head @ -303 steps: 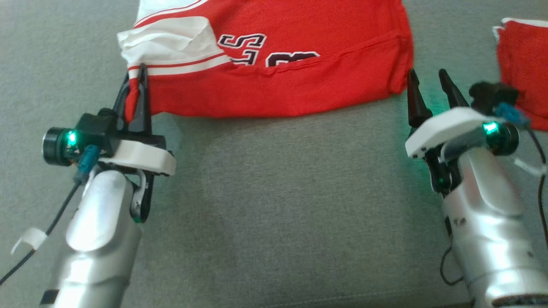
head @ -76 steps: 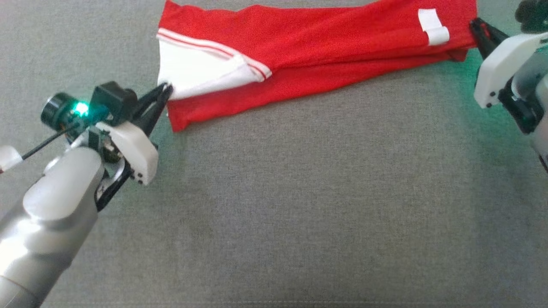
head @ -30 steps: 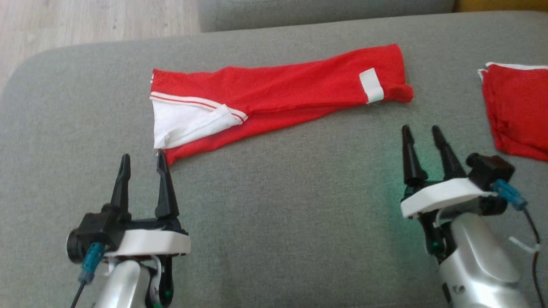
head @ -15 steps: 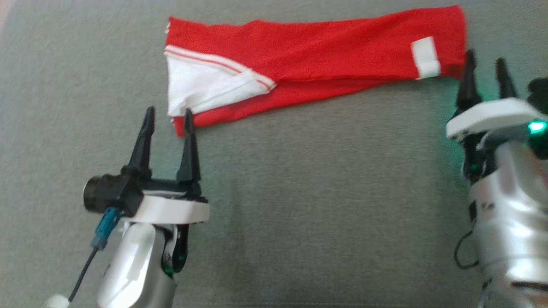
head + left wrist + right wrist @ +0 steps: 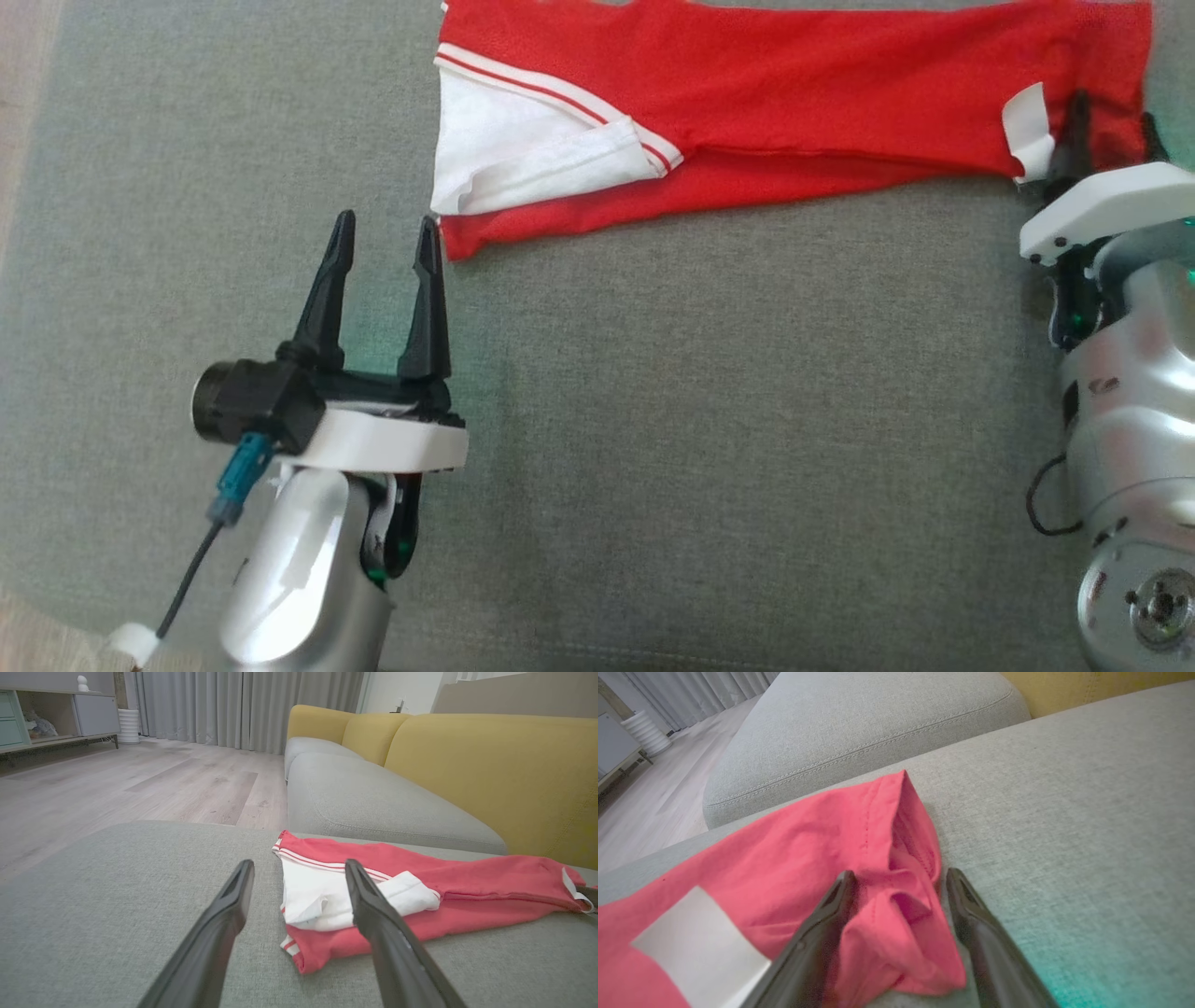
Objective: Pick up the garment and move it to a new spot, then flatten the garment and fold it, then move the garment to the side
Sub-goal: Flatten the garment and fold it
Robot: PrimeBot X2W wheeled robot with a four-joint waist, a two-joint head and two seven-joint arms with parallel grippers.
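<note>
The garment (image 5: 794,121), red with a white panel and stripes at its left end, lies folded into a long strip across the far part of the grey cushion (image 5: 700,420). My left gripper (image 5: 386,224) is open, its tips just short of the strip's near left corner; in the left wrist view the garment (image 5: 420,896) lies ahead and to the right of the open left gripper (image 5: 299,868). My right gripper (image 5: 1113,112) is open and straddles the strip's right end. In the right wrist view the bunched red corner (image 5: 896,914) sits between the spread fingers (image 5: 831,924) of the right gripper (image 5: 901,877).
A white label (image 5: 1025,126) is on the garment beside my right fingers. A second grey cushion (image 5: 373,798) and a yellow sofa back (image 5: 490,765) lie beyond. Wooden floor (image 5: 140,779) drops off past the cushion's left edge.
The head camera has shifted. My right gripper has moved forward so its open fingers now straddle the garment's right end. The left gripper is now open near the left corner.
</note>
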